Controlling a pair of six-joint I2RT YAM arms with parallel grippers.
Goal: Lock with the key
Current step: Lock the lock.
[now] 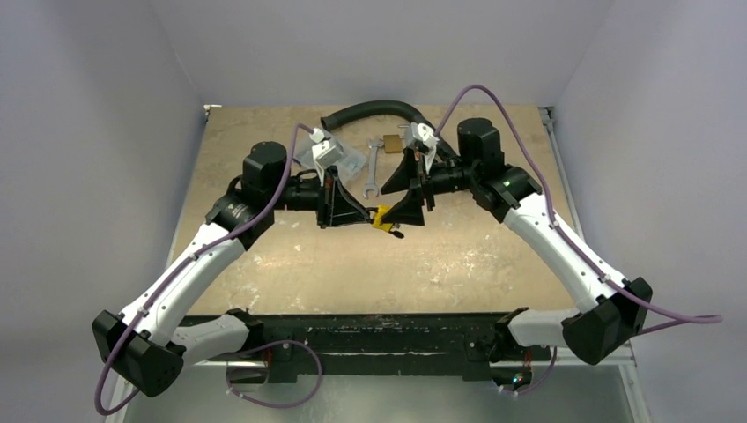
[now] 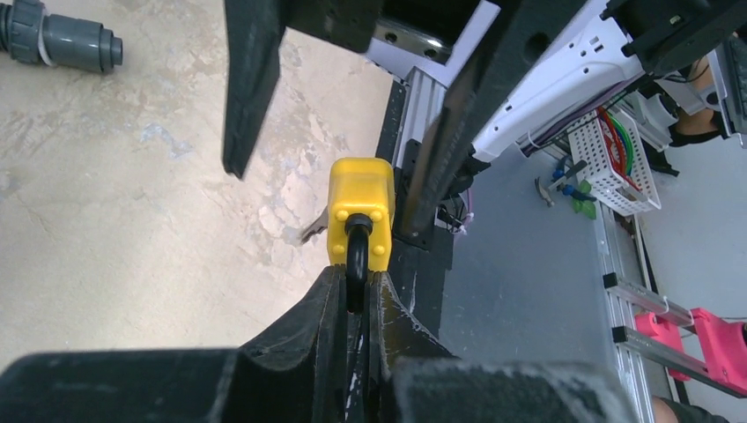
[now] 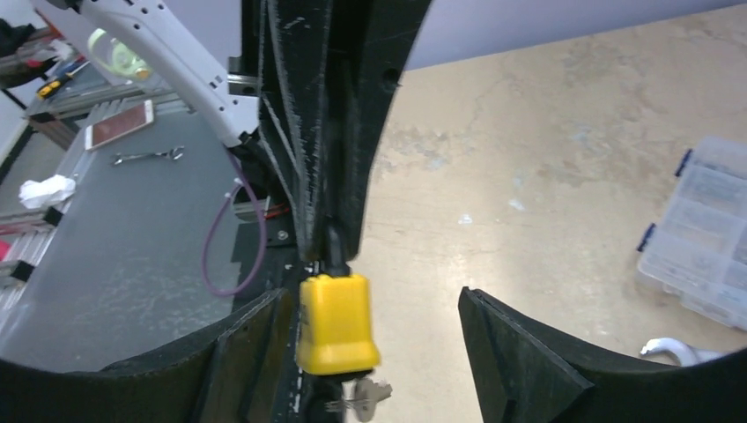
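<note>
A yellow padlock [image 1: 381, 217] hangs above the table's middle. My left gripper [image 1: 366, 216] is shut on its black shackle [image 2: 356, 260], seen pinched between the jaws in the left wrist view, with the yellow body [image 2: 359, 207] just beyond the tips. A silver key [image 3: 366, 397] sticks out of the padlock's bottom [image 3: 337, 322]. My right gripper [image 3: 370, 352] is open and straddles the padlock. Its left finger [image 3: 251, 352] is close beside the body and its right finger [image 3: 520, 361] stands well apart. It touches neither the key nor the lock. In the top view the right gripper [image 1: 393, 203] faces the left one.
A brass padlock [image 1: 390, 143], a wrench [image 1: 373, 167] and a clear plastic box [image 3: 705, 229] lie at the back of the table. A black hose [image 1: 370, 110] arcs behind them. A grey pipe fitting [image 2: 62, 40] lies on the tabletop.
</note>
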